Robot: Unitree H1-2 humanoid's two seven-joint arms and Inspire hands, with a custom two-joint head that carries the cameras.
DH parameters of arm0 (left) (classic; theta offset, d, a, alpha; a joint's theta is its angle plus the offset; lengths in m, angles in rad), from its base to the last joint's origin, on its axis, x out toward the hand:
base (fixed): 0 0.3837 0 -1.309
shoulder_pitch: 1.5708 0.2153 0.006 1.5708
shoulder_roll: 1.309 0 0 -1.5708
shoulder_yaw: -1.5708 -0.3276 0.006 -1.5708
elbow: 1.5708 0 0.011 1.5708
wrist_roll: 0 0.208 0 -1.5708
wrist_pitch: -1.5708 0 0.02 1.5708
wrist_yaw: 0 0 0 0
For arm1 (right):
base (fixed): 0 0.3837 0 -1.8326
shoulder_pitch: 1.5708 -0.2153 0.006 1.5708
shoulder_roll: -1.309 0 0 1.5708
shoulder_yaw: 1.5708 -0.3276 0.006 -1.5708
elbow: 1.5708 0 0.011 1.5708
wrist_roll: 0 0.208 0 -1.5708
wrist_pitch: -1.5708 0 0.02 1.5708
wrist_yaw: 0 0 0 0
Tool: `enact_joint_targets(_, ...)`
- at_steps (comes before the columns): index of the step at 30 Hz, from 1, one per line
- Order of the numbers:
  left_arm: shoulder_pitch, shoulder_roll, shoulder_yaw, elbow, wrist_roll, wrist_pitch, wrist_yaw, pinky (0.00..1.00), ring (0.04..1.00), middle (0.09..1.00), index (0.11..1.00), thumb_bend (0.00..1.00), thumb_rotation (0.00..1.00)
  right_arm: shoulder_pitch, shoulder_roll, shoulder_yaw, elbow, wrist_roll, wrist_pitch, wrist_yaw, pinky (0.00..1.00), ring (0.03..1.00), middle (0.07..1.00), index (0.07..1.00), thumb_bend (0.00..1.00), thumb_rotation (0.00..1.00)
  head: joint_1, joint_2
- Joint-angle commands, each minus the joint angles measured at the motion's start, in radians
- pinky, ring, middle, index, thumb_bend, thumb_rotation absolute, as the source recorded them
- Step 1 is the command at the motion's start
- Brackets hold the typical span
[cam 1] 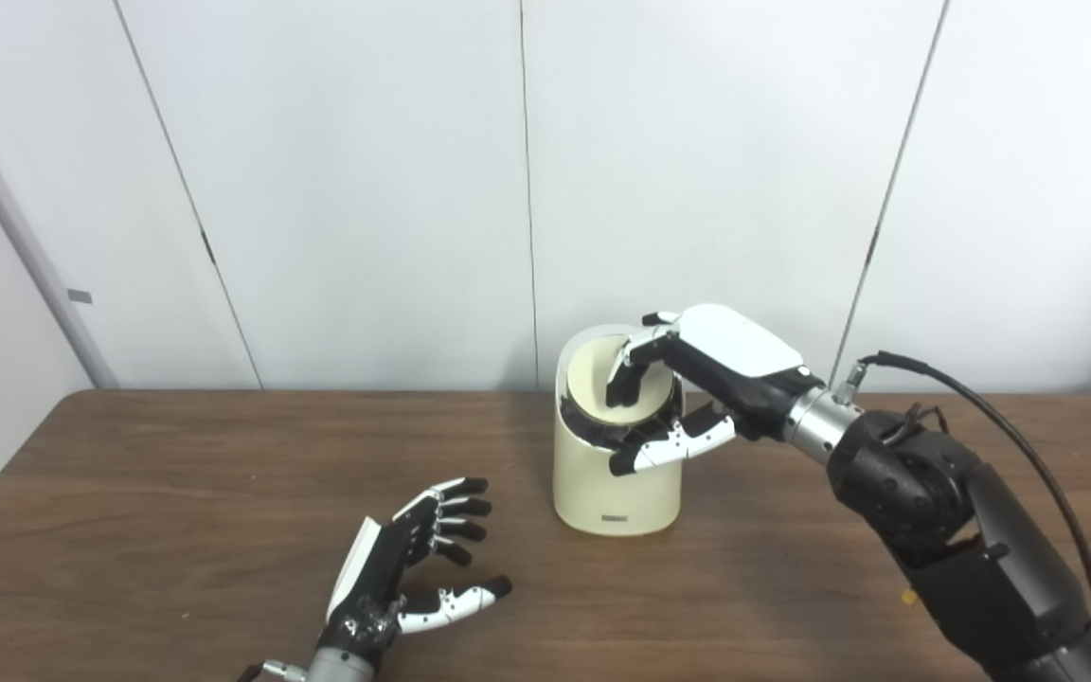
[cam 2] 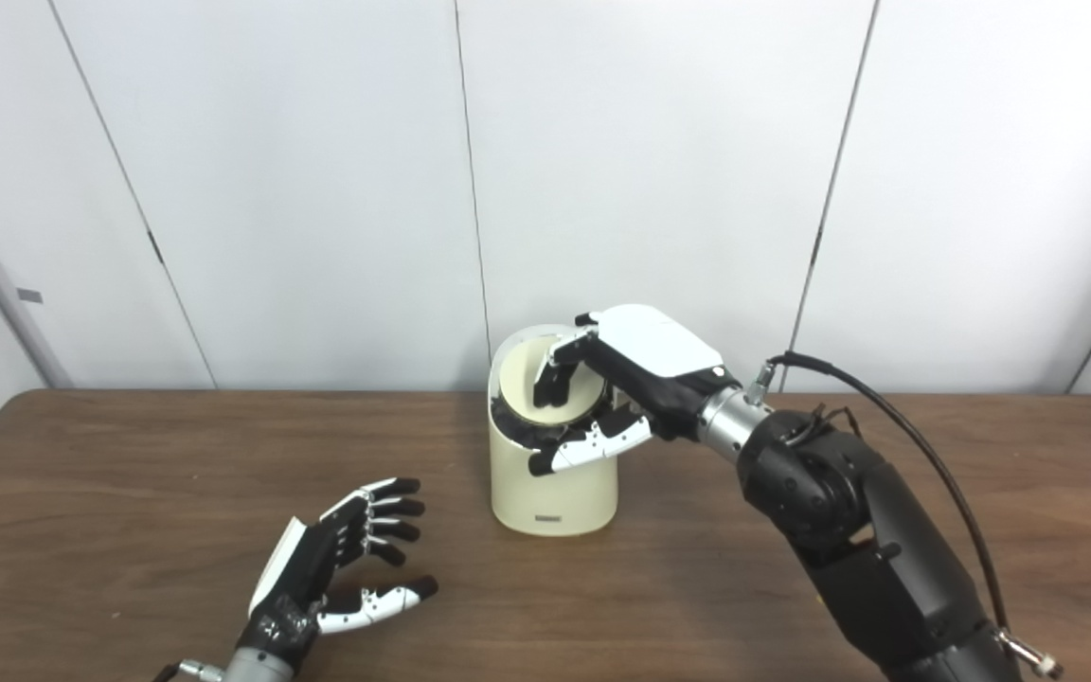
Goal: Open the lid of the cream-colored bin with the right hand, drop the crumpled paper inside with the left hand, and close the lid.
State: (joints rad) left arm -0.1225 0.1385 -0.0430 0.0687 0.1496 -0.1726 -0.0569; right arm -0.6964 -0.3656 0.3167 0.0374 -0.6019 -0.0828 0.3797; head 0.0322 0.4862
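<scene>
The cream-colored bin stands upright near the middle of the wooden table. Its round lid is tilted, with a dark gap showing along the front rim. My right hand reaches over the bin from the right. Its curled fingers rest on the lid's face, and the thumb lies apart across the front of the bin's rim. My left hand sits low over the table, left of and nearer than the bin, open and holding nothing. No crumpled paper shows in either view.
The brown table ends at a white panelled wall behind the bin. A black cable loops over my right forearm. A small yellowish speck lies on the table by the right arm.
</scene>
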Motion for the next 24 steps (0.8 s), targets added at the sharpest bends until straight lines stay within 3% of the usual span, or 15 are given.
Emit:
enact_joint_targets(1,-0.013,-0.003,0.001,-0.038,-0.003,-0.011,0.006,0.58,0.672,0.741,0.802,0.69,0.0,-0.023,-0.01,-0.003,-0.029,0.012,-0.011,0.007,0.95,0.8,0.576,0.562,0.62,0.58,0.001,0.003)
enact_joint_targets(24,0.006,-0.013,-0.002,-0.048,0.003,-0.005,0.012,0.57,0.673,0.743,0.8,0.69,0.0,0.017,-0.05,0.037,-0.046,-0.068,-0.033,0.009,0.96,0.797,0.586,0.564,0.65,0.58,0.011,0.023)
